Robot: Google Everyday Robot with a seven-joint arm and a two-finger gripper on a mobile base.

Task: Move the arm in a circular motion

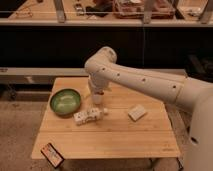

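Tabletop: pale wooden slats. It carries every item listed below except the arm and its claw.
Arm: white, thick and jointed. It reaches in from the right edge and bends down over the back-centre of the tabletop. This is the task's own thing. Judge it heavy and rigid: it will not flex, and a fast sweep will carry weight behind it. You have nothing to take hold of, since the circle is drawn by the arm itself.
Green bowl: upright, near the back-left corner, just beside the claw. Judged hard and smooth, so it is likely to slide if clipped.
White bottle: lying on its side at mid-tabletop, just in front of the claw toward the front edge. Judged light and liable to roll at a touch.
Pale block: flat, toward the right edge, under the arm's span.
Dark packet: at the front-left corner, well apart from the claw.
Claw: pointing down over the back-centre, between bowl and bottle. You cannot tell whether it is apart or together, nor whether it touches the tabletop. Keep your circle high or tight, as you have neighbours on two sides.
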